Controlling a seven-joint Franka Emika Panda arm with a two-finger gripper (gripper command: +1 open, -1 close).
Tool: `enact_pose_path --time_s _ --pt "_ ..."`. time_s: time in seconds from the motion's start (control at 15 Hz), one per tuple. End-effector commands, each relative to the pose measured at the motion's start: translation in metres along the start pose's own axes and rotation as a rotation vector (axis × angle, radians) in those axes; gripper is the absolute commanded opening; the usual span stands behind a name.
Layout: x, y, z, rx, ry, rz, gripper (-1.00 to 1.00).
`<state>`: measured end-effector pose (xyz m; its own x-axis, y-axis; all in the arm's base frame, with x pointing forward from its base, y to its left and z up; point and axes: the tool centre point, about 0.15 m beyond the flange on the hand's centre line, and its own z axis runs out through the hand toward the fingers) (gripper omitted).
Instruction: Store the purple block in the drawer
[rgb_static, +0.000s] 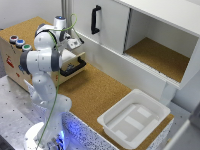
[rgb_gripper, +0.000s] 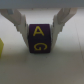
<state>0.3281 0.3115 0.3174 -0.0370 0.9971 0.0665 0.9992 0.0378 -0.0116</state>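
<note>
Gripper: one gripper (rgb_gripper: 39, 26), its two pale fingers (rgb_gripper: 19, 21) splayed outward on either side of the block, closed against its left and right sides.
Purple block: one purple block (rgb_gripper: 39, 39), held between the fingers, with yellow letters A and G on its near face.
Yellow object: one, only an edge (rgb_gripper: 2, 48) visible beside the block; its kind could not be told.
Arm: one white arm (rgb_static: 42, 60), rising from the near edge of the table and bent over the drawer box.
Tub: one white plastic tub (rgb_static: 134, 118), at the table's near corner on the exterior view's right.
Table: one cork-topped table (rgb_static: 97, 92).
Drawer: one drawer (rgb_static: 75, 65), pulled out from the small box (rgb_static: 15, 62), tan front and black bar handle showing; the arm hid its inside.
Buttons: three buttons (rgb_static: 19, 43) in a row on the box top.
Cabinet: one large white cabinet (rgb_static: 145, 35) along the far edge, one door shut with a vertical black handle (rgb_static: 95, 19), one compartment open.
</note>
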Motion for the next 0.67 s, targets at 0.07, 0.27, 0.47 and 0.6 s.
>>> enact_pose_path --time_s 0.07,0.27,0.47,0.6 --pt "0.001 -0.045 -0.065 -0.110 0.010 -0.078 1.00" --pt "-0.005 -0.052 -0.107 -0.179 0.034 -0.009 1.00" --pt "-0.026 -0.053 -0.150 -0.275 0.027 0.118 1.00" --pt "-0.058 -0.046 -0.168 -0.284 0.011 0.254 1.00"
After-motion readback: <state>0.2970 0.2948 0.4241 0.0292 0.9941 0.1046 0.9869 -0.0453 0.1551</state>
